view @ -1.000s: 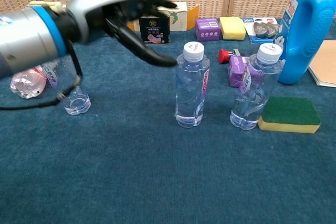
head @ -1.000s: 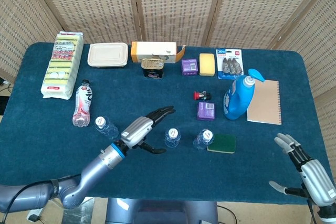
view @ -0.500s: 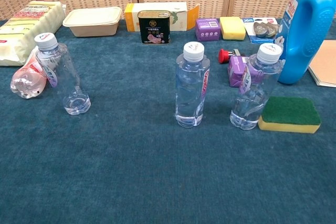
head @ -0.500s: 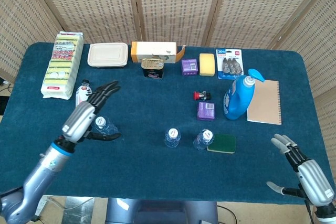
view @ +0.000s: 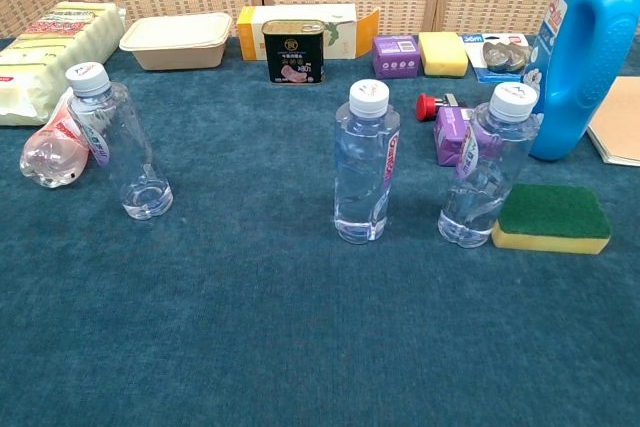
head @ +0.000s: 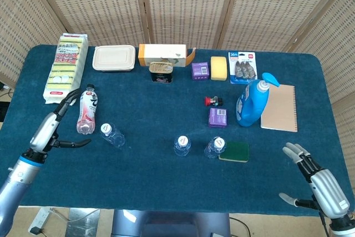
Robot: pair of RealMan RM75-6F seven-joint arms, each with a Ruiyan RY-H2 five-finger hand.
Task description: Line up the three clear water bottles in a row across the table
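Now, bottles: 3 clear water bottles stand in a row across the near half of the blue table [head: 166, 192].
Left bottle [view: 120, 142]: upright, beside the lying pink drink bottle [head: 87, 109], which it touches or nearly touches in the chest view.
Middle bottle [view: 365, 162]: upright, well apart from the left one, on bare cloth.
Right bottle [view: 490, 167]: upright, just beside the green-and-yellow sponge [view: 553, 217] and in front of the small purple box [head: 217, 117].
Left hand [head: 52, 129]: at the table's left edge, left of the pink drink bottle, fingers spread and thumb out, holding nothing; apart from every bottle.
Right hand [head: 317, 178]: raised at the near right corner, fingers apart, holding nothing.
Right side: blue detergent bottle [head: 252, 102] stands beside a notebook [head: 279, 107].
Back row: sponge pack [head: 65, 69], beige lidded container [head: 113, 58], cardboard box [head: 163, 55], tin can [head: 161, 72], yellow sponge [head: 218, 67].
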